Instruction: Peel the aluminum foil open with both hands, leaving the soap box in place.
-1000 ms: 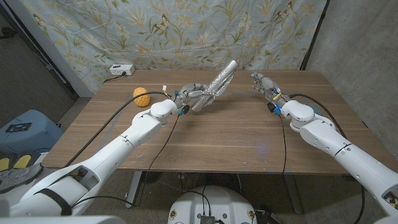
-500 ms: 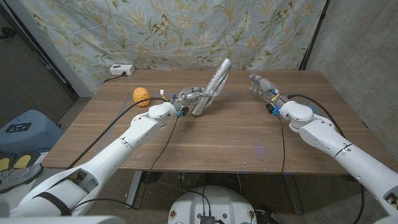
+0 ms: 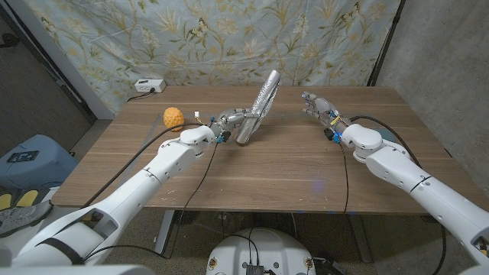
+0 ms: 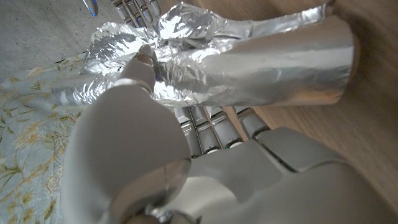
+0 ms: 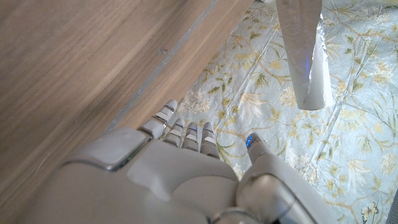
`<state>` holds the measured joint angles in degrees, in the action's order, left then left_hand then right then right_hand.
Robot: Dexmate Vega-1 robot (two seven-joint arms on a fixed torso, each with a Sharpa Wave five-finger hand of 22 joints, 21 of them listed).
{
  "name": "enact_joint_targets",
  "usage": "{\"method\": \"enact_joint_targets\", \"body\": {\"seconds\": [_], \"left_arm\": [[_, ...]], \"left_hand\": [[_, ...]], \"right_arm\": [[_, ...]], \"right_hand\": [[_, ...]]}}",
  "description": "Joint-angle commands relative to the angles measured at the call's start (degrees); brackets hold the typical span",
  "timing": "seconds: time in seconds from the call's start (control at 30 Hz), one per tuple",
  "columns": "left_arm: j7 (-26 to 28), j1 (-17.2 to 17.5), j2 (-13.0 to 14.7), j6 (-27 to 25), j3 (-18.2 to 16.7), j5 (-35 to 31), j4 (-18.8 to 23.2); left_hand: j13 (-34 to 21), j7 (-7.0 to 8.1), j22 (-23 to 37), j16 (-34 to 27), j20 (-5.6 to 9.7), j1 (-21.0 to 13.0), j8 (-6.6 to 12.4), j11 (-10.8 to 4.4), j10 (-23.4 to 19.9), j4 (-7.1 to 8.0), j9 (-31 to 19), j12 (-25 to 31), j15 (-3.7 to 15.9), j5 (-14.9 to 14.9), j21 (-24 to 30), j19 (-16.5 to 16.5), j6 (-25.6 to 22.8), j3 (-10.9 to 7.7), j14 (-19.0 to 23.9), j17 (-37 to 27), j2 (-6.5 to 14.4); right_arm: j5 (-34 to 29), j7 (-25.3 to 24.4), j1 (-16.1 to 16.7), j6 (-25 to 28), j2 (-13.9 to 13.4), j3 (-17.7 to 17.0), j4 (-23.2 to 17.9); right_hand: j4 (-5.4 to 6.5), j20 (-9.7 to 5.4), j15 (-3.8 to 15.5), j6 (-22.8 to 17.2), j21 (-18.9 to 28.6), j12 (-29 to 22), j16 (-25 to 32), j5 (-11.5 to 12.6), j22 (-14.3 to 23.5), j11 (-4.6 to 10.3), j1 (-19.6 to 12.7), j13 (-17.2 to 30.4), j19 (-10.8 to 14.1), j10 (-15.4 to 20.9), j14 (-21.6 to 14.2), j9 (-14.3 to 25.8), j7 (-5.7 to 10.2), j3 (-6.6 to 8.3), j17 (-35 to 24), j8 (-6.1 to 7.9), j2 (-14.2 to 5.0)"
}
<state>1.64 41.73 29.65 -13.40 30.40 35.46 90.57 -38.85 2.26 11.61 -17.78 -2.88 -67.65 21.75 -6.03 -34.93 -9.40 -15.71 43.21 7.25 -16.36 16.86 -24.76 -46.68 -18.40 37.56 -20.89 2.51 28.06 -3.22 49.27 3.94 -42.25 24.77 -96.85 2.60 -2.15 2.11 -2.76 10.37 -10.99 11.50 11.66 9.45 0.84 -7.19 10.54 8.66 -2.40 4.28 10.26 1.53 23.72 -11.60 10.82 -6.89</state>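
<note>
Foil-wrapped box (image 3: 258,105): left hand (image 3: 231,120) is grasping it, tipping it steeper than a second ago, near the table's far edge. Right hand (image 3: 319,106): fingers released, closing in; peeling not yet begun.

The wooden table (image 3: 267,164) is the landmark for everything else. Near its far left corner lies a yellow-orange, bumpy fruit-like object (image 3: 174,118), resting on the tabletop. At that same corner, on the table's back edge, sits a white power strip (image 3: 148,85) with something orange on its right end. Behind the table hangs a pale blue floral cloth (image 3: 229,38) printed with leaves and butterflies, spanning the whole back edge; it also shows past the table edge in the right wrist view. Left of the table, low on the floor, stands a blue container (image 3: 27,156).
</note>
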Motion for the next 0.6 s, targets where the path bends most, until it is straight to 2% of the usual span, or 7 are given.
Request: {"method": "enact_joint_targets", "body": {"seconds": [0.03,0.37,0.6], "left_arm": [[0.18,1.99,-0.26,-2.99,-2.2,7.5,1.78],[1.03,4.07,0.28,-4.75,-3.12,12.03,3.67],[0.54,4.76,-0.11,-5.49,-3.75,15.63,3.16]], "left_hand": [[-2.2,-1.66,0.09,0.02,-0.26,-1.4,11.62,-0.95,-5.23,0.42,-2.48,1.74,-0.33,-0.53,0.26,-0.19,-2.17,-0.67,0.17,-0.17,3.83],[-2.21,-2.1,0.13,0.23,-0.18,-1.49,11.59,-0.88,-5.19,0.35,-2.43,1.66,-0.43,-0.81,0.4,-0.2,-2.13,-0.82,0.32,-0.17,3.92],[-2.24,-2.31,0.15,0.33,-0.27,-1.58,11.53,-0.6,-4.99,0.34,-2.5,1.57,-0.63,-0.97,0.43,-0.07,-1.85,-0.9,0.18,-0.3,4.13]], "right_arm": [[-0.02,-0.26,0.47,0.8,-0.16,0.2,-1.29],[-0.17,0.13,1.13,1.45,-1.13,0.37,-2.63],[-0.09,0.55,1.12,2.22,-1.43,0.67,-3.02]], "right_hand": [[-0.3,-4.33,0.8,0.02,0.37,-0.04,0.18,-0.11,0.1,-0.09,-0.6,0.27,0.03,-0.46,0.65,0.3,-0.3,0.02,-0.06,0.1,-0.74],[-0.4,-4.33,0.85,0.02,0.36,-0.03,0.22,-0.15,0.1,0.0,-0.68,0.27,0.01,-0.53,0.66,0.3,-0.3,-0.02,-0.09,0.1,-0.82],[-0.48,-4.34,0.85,0.01,0.36,-0.01,0.26,-0.19,0.1,0.03,-0.75,0.27,0.0,-0.6,0.67,0.3,-0.34,-0.06,-0.12,0.1,-0.88]]}}
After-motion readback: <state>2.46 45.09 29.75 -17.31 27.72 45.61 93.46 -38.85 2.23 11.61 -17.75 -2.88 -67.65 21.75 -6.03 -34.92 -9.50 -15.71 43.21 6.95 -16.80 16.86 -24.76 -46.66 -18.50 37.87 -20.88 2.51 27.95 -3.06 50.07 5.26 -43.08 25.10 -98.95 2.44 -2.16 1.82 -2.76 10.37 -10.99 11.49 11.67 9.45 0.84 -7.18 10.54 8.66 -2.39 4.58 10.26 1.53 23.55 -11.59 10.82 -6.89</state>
